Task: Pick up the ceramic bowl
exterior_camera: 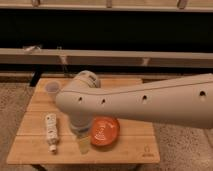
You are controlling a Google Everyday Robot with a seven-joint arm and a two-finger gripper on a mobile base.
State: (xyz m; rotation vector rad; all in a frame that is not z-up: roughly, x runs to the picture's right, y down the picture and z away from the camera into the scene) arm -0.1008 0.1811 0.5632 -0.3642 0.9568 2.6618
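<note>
The ceramic bowl is a shallow orange-red bowl with a pale swirl inside. It sits on the wooden table near its front edge. My arm reaches in from the right and its wrist hangs over the table just left of the bowl. The gripper points down at the table, from high above it. A pale greenish cup shows below the wrist. The arm covers part of the bowl's left side.
A translucent whitish cup stands at the table's back left. A white bottle lies on its side at the front left. A long bench or rail runs behind the table. Speckled floor surrounds the table.
</note>
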